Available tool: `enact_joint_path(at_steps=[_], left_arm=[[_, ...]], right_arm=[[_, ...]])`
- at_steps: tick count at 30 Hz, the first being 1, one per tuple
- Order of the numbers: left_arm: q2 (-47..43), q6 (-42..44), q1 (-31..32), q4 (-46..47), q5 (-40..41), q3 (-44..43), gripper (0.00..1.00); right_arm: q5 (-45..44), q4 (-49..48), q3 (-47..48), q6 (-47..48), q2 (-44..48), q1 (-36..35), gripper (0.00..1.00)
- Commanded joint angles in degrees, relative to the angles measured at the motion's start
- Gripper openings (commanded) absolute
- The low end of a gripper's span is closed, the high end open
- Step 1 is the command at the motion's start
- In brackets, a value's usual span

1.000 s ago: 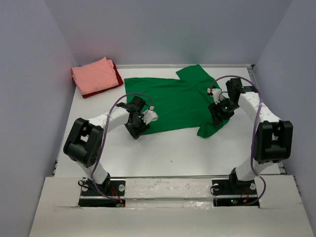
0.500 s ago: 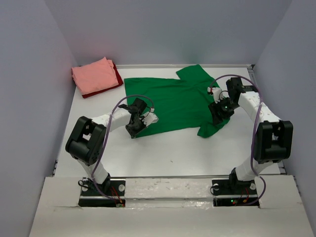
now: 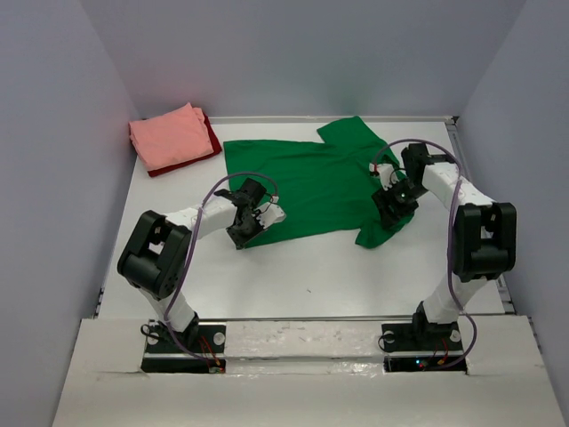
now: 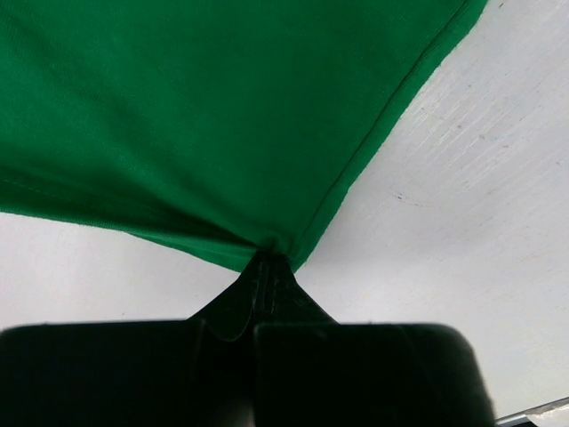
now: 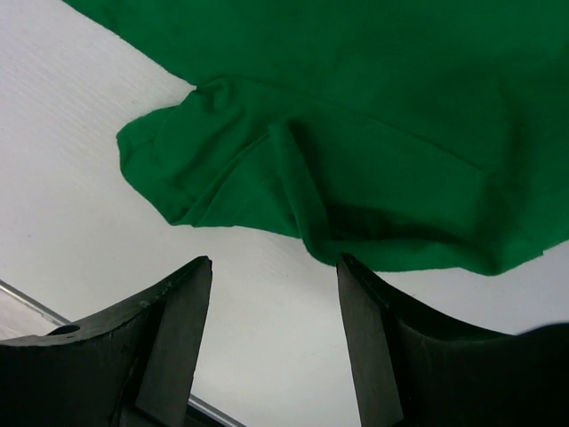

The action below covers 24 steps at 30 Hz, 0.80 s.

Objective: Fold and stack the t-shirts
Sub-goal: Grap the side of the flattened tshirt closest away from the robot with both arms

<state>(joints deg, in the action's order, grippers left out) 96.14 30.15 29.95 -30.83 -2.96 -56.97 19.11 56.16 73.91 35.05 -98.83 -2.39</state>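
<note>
On the table [image 3: 311, 271], left pincer [image 4: 267, 260] clamps a corner of the green t-shirt [image 3: 311, 178] (right pincer [image 5: 271, 267] gapes).

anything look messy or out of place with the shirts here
Only the green shirt: its near right sleeve is bunched in front of the open right pincer, while the rest lies flat. The left pincer is shut on its near corner. The pink shirt sits folded on the dark red shirt.

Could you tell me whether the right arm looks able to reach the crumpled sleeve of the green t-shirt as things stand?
Probably yes: the right gripper hangs open just short of the crumpled sleeve of the green t-shirt, with only bare table between.
</note>
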Motion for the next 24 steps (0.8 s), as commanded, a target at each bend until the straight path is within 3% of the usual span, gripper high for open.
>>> enact_joint_path(at_steps=[1, 24], left_arm=[[0.89, -0.01, -0.16, -1.08, 0.59, 1.07, 0.00], [3.62, -0.53, 0.81, -2.74, 0.32, -2.44, 0.00]], right_arm=[[-1.10, -3.42, 1.76, 3.00, -1.28, -0.16, 0.65], [9.10, -2.90, 7.21, 6.44, -8.75, -0.16, 0.67]])
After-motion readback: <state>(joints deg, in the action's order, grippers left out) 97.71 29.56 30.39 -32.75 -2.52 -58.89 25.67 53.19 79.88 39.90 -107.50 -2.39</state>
